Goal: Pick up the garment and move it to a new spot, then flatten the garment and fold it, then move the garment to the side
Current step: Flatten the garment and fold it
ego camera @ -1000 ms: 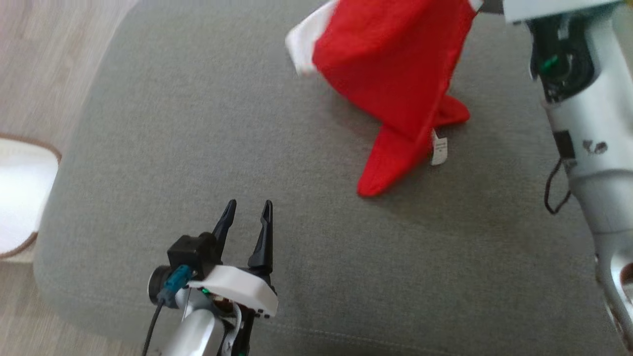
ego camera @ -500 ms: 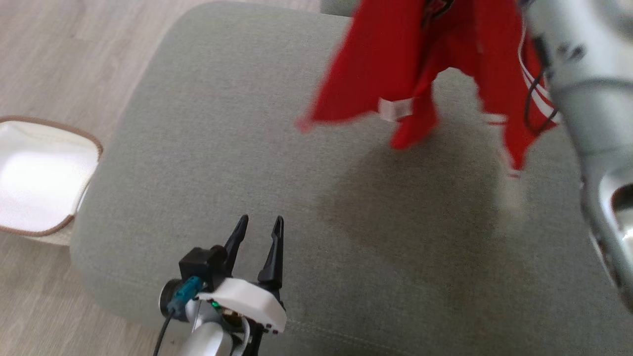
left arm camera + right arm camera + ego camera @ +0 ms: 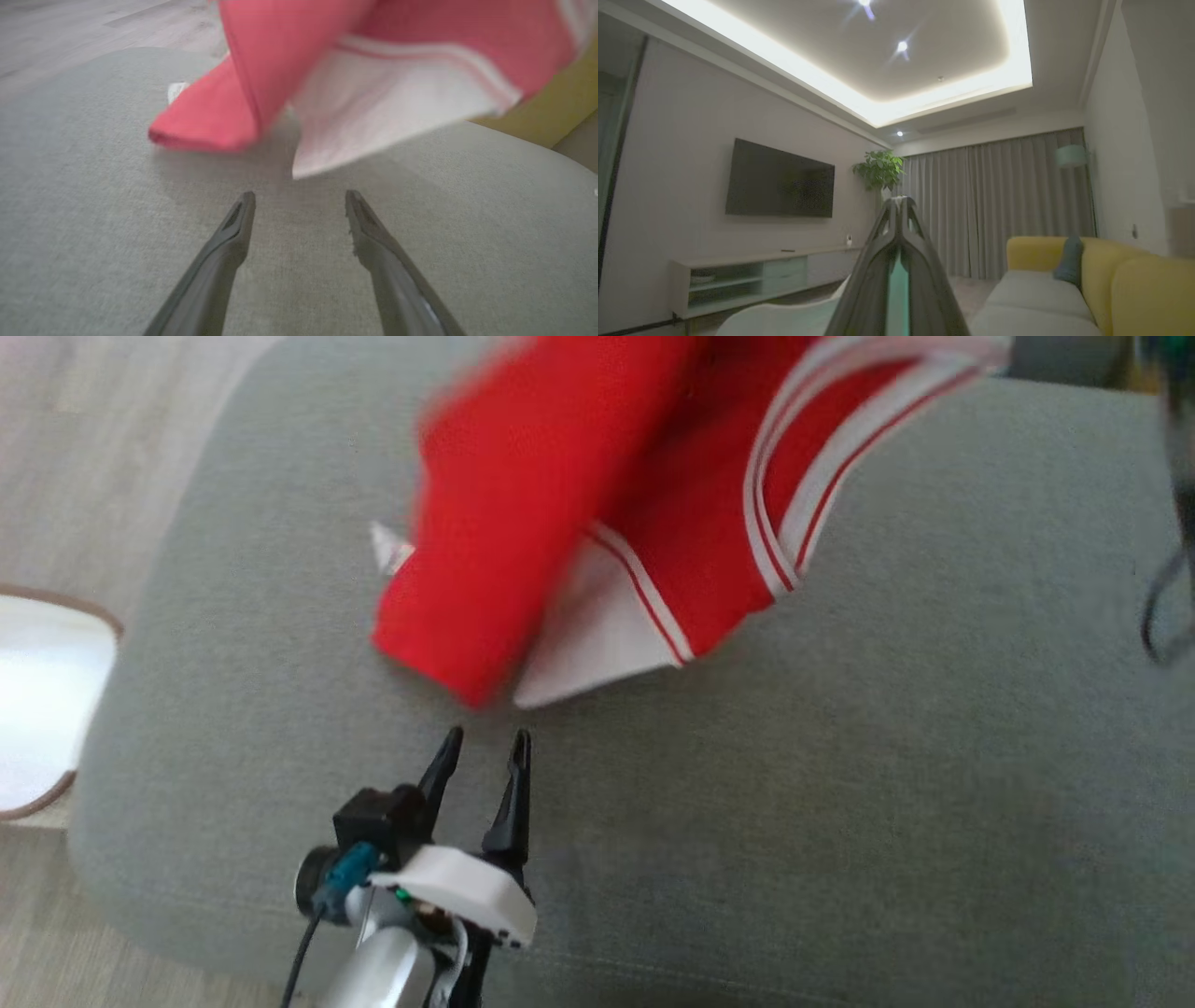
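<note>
Garment (image 3: 523,523), blurred, drapes onto the grey cushion (image 3: 840,803). Its near end lies just beyond my left claw (image 3: 486,742), which is spread wide and empty. The right wrist view adds my right claw (image 3: 899,203), pressed closed and aimed toward a potted plant. I cannot tell whether it pinches cloth.

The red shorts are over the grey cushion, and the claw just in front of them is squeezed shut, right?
No: the left gripper is open. The left wrist view shows its two fingers well apart, empty. The red shorts are indeed over the grey cushion, just ahead of it.
</note>
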Robot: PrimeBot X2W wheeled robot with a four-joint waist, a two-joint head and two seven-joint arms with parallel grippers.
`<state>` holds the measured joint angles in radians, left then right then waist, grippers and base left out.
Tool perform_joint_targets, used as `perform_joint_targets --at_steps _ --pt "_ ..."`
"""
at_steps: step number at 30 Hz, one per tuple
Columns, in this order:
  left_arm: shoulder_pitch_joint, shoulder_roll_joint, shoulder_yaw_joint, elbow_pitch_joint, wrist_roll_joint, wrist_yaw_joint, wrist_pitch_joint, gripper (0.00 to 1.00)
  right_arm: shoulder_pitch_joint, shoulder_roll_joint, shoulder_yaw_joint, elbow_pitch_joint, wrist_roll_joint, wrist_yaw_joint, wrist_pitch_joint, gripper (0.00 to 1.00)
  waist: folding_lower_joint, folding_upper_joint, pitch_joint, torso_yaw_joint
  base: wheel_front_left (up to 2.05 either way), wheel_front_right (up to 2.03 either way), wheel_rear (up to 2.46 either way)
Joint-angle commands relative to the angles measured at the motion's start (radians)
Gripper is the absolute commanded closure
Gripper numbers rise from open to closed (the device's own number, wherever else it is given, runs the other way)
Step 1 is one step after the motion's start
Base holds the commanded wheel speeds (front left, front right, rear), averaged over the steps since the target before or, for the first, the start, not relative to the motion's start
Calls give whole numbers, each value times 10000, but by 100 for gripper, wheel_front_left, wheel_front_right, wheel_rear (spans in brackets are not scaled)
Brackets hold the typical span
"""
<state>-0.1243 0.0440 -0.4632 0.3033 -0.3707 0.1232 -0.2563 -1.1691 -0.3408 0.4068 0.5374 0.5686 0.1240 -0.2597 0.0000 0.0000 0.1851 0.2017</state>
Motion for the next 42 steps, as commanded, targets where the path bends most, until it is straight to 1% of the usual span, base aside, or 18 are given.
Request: perform_joint_targets --at_steps 1,3,5,6,9,12,14,15,16,19,23,27,32,35,38,42 --pt "-456 62 363 -286 87 5 -55 0 553 -184 21 -192 232 67 -19 100 0 0 235 -283 0 0 0" --pt "-540 62 354 -285 99 2 -55 0 1624 -576 -126 -102 490 67 -19 100 0 0 282 -361 0 0 0" --pt "-557 62 380 -260 133 -6 -55 0 2810 -758 -337 -76 812 67 -19 100 0 0 289 -439 0 0 0" --pt "-539 62 416 -238 157 -10 -55 0 3428 -740 -541 -29 1004 67 -19 100 0 0 272 -495 0 0 0" --pt "-478 62 560 -168 227 -41 -55 0 5151 -494 -1113 137 1292 67 -20 100 0 0 227 -659 0 0 0" --pt "-510 62 745 -107 301 -61 -55 0 6539 13 -1284 537 1284 67 -20 100 0 0 141 -900 0 0 0" --pt "-614 62 860 -63 343 -105 -55 0 7145 305 -1148 1230 1139 67 -20 100 0 0 103 -1092 0 0 0" --pt "-704 62 917 -28 362 -125 -55 0 7261 439 -1152 1519 1051 67 -20 59 0 0 129 -1193 0 0 0" --pt "-838 62 981 23 375 -144 -55 0 7285 541 -1289 1677 919 67 -20 0 0 0 176 -1293 0 0 0" --pt "-1440 62 1226 117 496 -243 -55 0 7282 796 -1623 1714 323 67 -20 0 0 0 371 -1566 0 0 0" --pt "-2207 62 1485 365 726 -371 -55 0 7213 1164 -2128 1316 196 67 -20 0 0 0 733 -1858 0 0 0" --pt "-3289 62 1728 1525 858 -656 -55 0 7079 1426 -2396 561 -121 67 -20 0 0 0 1174 -2208 0 0 0" --pt "-4418 65 2234 3092 840 -890 -55 0 6909 1795 -2346 -215 -281 67 -20 0 0 0 1618 -2665 0 0 0" --pt "-4797 65 2500 3800 846 -1055 -55 0 6830 1872 -2285 -456 -294 67 -20 0 0 0 1795 -2837 0 0 0" --pt "-4982 64 2642 4078 784 -1206 -55 0 6817 1855 -2325 -630 -276 67 -20 0 0 0 1889 -2906 0 0 0" --pt "-4937 64 2451 4302 532 -1330 -55 0 6868 1819 -2464 -658 -270 67 -20 0 0 0 1910 -2903 0 0 0"
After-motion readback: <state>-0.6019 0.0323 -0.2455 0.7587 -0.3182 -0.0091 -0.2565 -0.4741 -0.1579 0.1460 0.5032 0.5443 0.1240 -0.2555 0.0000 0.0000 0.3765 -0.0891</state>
